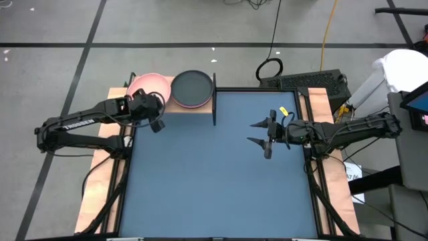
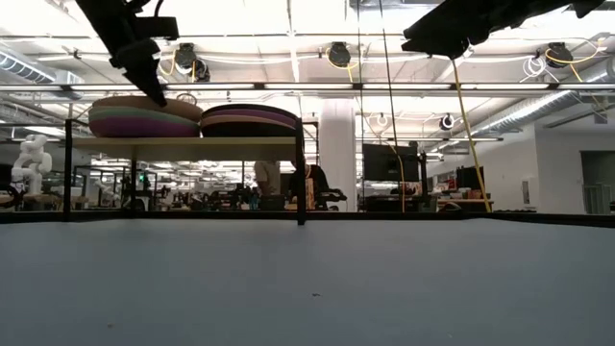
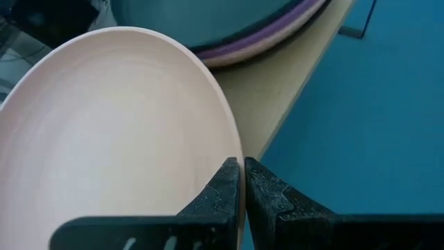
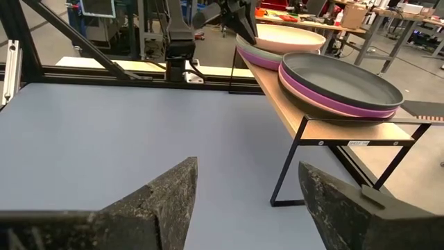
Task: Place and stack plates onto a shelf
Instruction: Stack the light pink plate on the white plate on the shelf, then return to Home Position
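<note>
The light-wood shelf (image 2: 183, 141) stands at the table's far left and carries two stacks of plates. The left stack (image 2: 144, 117) is topped by a pink plate (image 1: 148, 86); the right stack (image 1: 192, 87) is topped by a black plate over pink and purple ones. My left gripper (image 1: 158, 102) is shut on the pink plate's rim over the shelf. It also shows in the low view (image 2: 154, 91). My right gripper (image 1: 259, 132) is open and empty above the table's right half, well away from the shelf (image 4: 326, 128). My left gripper pinches the pink plate's rim (image 3: 236, 149) between its two fingers, on the side toward the tabletop. The fingers slant down onto it from above and from the table's left. The plate lies on top of the left stack (image 4: 277, 42), about level.
The shelf's thin black frame (image 1: 214, 100) stands up at its right end. The blue-grey tabletop (image 1: 221, 181) lies in front of the shelf. Wooden rails run along both table sides. A white object is beyond the far right corner.
</note>
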You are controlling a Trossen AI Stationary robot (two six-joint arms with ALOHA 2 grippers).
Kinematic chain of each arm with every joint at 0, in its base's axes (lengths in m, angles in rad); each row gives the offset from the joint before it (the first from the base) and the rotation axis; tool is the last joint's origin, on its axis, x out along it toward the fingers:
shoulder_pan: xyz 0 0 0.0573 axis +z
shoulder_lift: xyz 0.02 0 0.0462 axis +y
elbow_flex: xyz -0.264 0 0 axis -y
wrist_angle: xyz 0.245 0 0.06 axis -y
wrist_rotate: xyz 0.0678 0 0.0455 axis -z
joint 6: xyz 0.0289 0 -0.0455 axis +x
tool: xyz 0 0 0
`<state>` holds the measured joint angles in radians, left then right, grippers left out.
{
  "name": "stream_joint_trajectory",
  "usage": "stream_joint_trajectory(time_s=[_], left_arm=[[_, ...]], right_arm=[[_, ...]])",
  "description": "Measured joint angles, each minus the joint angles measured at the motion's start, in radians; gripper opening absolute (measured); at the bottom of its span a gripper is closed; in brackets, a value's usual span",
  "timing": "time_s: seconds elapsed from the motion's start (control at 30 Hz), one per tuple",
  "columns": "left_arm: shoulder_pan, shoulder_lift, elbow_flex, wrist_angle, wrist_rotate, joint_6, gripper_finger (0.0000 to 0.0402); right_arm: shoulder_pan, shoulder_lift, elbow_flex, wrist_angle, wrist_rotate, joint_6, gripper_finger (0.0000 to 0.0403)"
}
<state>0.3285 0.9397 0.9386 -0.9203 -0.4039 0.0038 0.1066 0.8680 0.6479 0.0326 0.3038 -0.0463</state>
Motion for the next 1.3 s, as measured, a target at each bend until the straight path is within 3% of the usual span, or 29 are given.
stream_joint_trajectory(time_s=[0.53, 0.93, 1.13, 1.3], left_arm=[[0.001, -0.001, 0.000, -0.013, -0.016, -0.009, 0.0031], [0.001, -0.003, 0.000, 0.014, -0.073, -0.010, 0.0156], [-0.003, -0.017, 0.000, 0.070, -0.048, -0.012, 0.0165], [-0.031, -0.059, 0.000, 0.140, 0.047, -0.021, 0.0165]], right_arm=[[0.000, 0.000, 0.000, 0.000, 0.000, 0.000, 0.0231], [0.000, 0.000, 0.000, 0.000, 0.000, 0.000, 0.0231], [0.000, 0.000, 0.000, 0.000, 0.000, 0.000, 0.0231], [0.000, 0.000, 0.000, 0.000, -0.029, -0.004, 0.0230]])
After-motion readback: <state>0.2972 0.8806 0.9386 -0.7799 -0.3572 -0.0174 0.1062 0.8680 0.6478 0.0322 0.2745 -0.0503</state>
